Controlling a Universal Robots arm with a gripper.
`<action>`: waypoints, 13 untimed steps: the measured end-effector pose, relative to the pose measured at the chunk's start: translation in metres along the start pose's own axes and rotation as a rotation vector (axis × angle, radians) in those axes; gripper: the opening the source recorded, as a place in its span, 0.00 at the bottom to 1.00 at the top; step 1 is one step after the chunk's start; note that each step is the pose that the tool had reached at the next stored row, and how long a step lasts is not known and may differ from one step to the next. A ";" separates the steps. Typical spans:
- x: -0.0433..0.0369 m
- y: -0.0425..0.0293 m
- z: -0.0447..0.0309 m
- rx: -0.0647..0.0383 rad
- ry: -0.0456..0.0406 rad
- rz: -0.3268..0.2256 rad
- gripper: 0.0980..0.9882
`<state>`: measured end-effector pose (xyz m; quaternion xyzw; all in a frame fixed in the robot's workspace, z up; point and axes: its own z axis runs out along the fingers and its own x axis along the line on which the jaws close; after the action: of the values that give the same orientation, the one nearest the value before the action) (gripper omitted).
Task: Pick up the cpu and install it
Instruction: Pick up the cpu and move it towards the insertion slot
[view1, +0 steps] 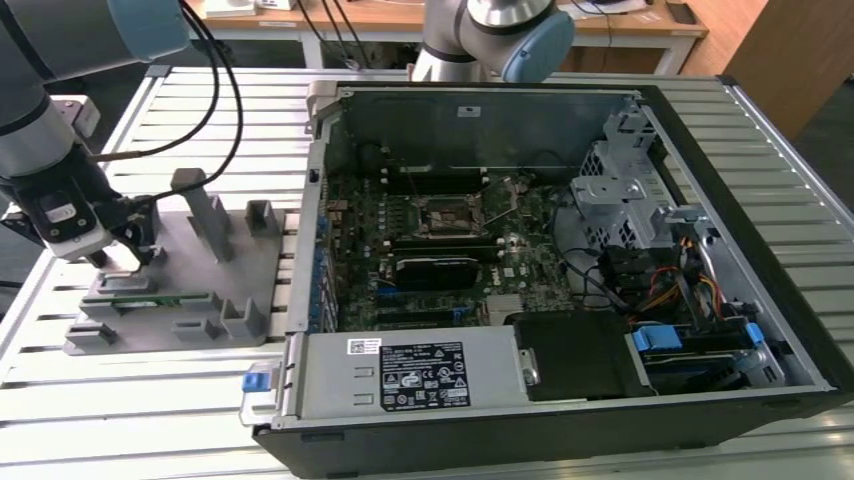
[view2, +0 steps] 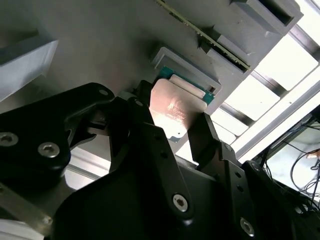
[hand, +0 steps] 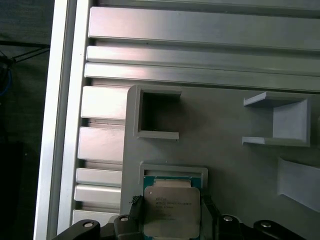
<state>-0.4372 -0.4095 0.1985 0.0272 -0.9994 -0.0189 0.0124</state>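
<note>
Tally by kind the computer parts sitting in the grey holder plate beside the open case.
cpu: 1
memory stick: 1
Total: 2

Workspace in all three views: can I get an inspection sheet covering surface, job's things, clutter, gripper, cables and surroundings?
Surface: slatted metal table carrying a grey fixture plate and an open computer case.
Job's things: cpu lies in its pocket on the fixture plate, metal top up; the motherboard socket sits inside the case, apart from it.
Clutter: green memory stick on the fixture plate.
Gripper: gripper is down at the cpu's pocket.
Cables: black cables hang from the arm; coloured wires lie inside the case.
Surroundings: wooden desk behind the table; a second arm at the far edge.
</note>
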 end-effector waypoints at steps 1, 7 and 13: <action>0.0003 0.0000 -0.0002 0.000 0.0001 0.000 0.50; 0.0004 0.0002 -0.0038 0.000 -0.0003 0.000 0.50; 0.0005 0.0002 -0.0051 0.000 -0.0004 0.000 0.50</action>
<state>-0.4376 -0.4096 0.2037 0.0272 -0.9994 -0.0189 0.0123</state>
